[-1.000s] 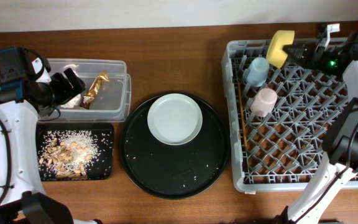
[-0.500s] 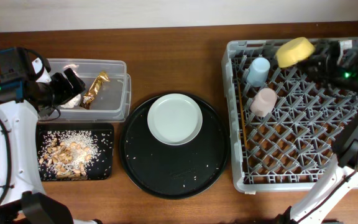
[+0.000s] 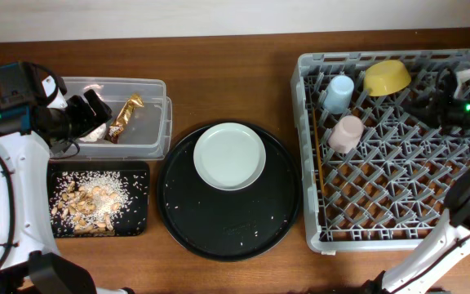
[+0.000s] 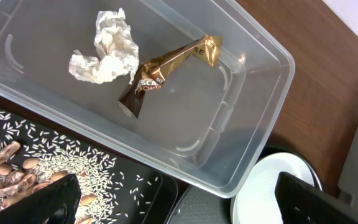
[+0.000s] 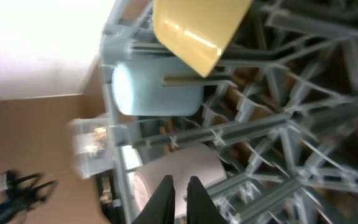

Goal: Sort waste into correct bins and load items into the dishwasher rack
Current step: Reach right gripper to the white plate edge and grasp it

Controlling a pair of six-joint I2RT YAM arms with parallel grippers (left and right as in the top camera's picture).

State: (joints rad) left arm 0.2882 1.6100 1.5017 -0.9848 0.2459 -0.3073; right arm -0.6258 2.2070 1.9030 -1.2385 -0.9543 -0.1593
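Observation:
My left gripper (image 3: 88, 114) (image 4: 185, 205) is open and empty, over the near edge of the clear tub (image 3: 152, 144) (image 4: 260, 124). The tub holds the white tissue (image 4: 107, 53) and the gold-brown wrapper (image 3: 126, 116) (image 4: 166, 65). The black tray (image 3: 139, 208) holds food scraps and rice (image 3: 88, 200) (image 4: 5, 177). The grey-green plate (image 3: 229, 155) lies on the round black tray (image 3: 227, 229). The rack (image 3: 390, 238) holds the yellow bowl (image 3: 386, 76) (image 5: 197, 28), blue cup (image 3: 338, 93) (image 5: 157, 93), pink cup (image 3: 347, 133) (image 5: 185, 165) and chopsticks (image 3: 317, 155). My right gripper (image 3: 421, 104) (image 5: 179, 196) is shut and empty, right of the bowl.
The rack fills the right side of the table. The round tray sits between it and the two bins at the left. A few rice grains lie on the round tray. My right arm reaches in over the rack's right wall.
The yellow bowl has left my right gripper and now rests in the rack's back row. The right gripper has drawn back to the right. The left arm has not moved.

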